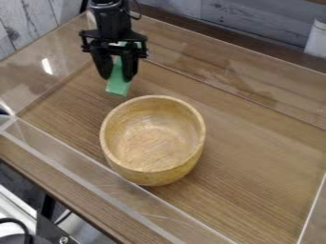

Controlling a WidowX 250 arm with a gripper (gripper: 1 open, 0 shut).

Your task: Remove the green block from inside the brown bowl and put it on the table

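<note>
The green block (117, 84) hangs upright at the back left of the table (242, 105), pinched between the black fingers of my gripper (114, 72), which points straight down and is shut on it. The block's lower end sits close to the tabletop; I cannot tell whether it touches. The brown bowl (143, 168) stands in front and to the right of the gripper, apart from it. It is a round wooden bowl and its inside is empty.
Low clear acrylic walls (76, 167) border the tabletop on all sides. The arm's black column (107, 14) rises above the gripper at the back left.
</note>
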